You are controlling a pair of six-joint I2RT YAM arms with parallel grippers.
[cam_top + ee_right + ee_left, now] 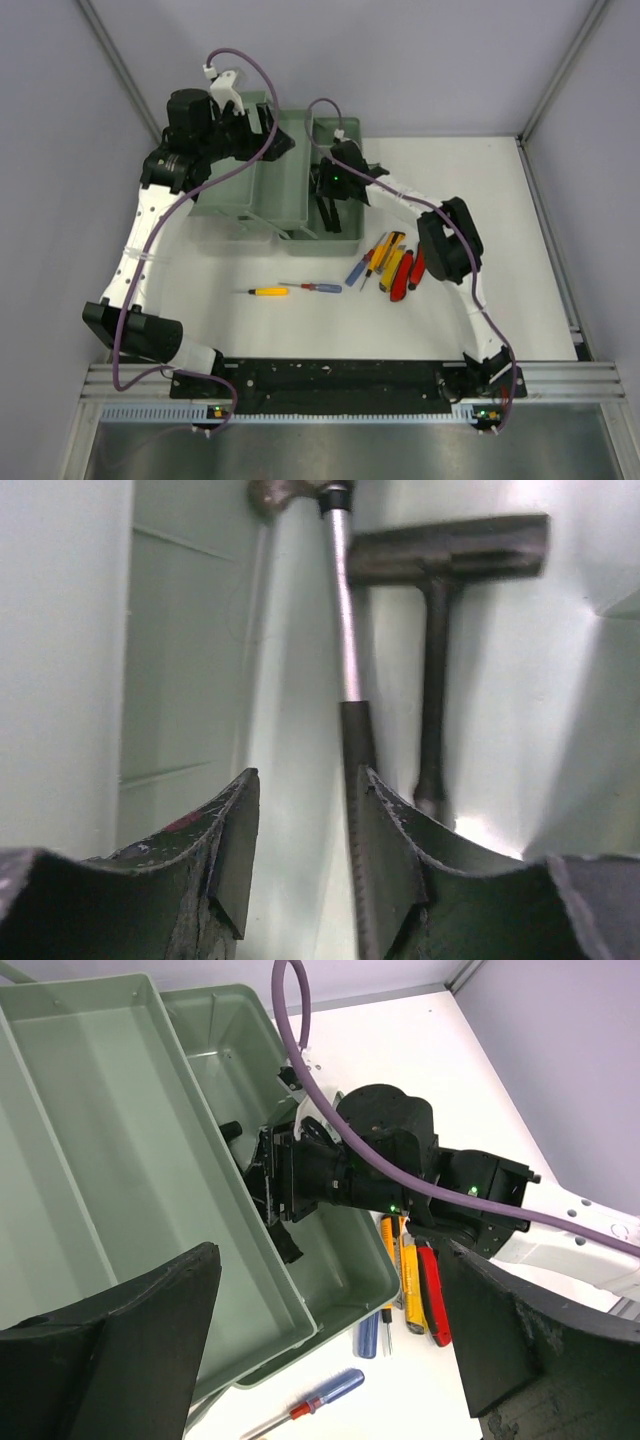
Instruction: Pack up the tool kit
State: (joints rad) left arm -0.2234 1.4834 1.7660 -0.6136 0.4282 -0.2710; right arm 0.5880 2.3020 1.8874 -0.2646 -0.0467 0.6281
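Observation:
The sage-green toolbox [250, 190] stands open at the back left; it also shows in the left wrist view [120, 1160]. My right gripper [328, 200] reaches down into its right tray and is open [305, 780]. A silver-shafted hammer [345, 630] lies against the inner face of its right finger, beside a black hammer [440, 630]. My left gripper [272, 138] hovers over the box, wide open and empty [330, 1260]. Screwdrivers [315, 287], yellow knives [392, 252] and red ones [408, 272] lie on the table.
A yellow-handled screwdriver [266, 291] lies in front of the box. A blue-handled screwdriver [335, 1388], a second blue handle [368, 1332] and the knives [410, 1280] sit just off the tray's near corner. Grey walls close in the table.

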